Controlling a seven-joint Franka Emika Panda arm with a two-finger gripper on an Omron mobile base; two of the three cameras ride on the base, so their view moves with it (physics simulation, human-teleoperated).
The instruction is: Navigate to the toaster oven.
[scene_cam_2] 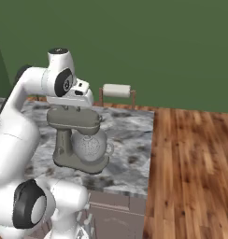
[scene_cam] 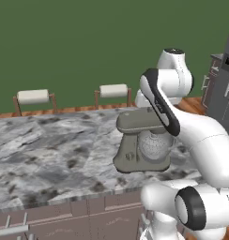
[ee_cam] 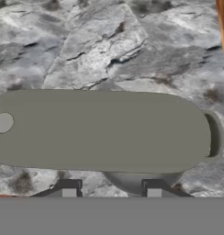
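Two dark fingers [ee_cam: 69,189] rise at the bottom of the hand view, set apart with nothing between them, directly above the grey stand mixer [ee_cam: 102,131]. From the base views the mixer [scene_cam: 142,140] stands on the marbled grey counter [scene_cam: 46,150], its bowl under the head, near the counter's right edge beside the wooden floor [scene_cam_2: 195,163]. Beyond the counter, two stools [scene_cam: 34,98] with pale seats stand before a green wall [scene_cam_2: 158,46]. Dark cabinetry [scene_cam: 222,79] shows at the far right of the left base view. No toaster oven can be made out.
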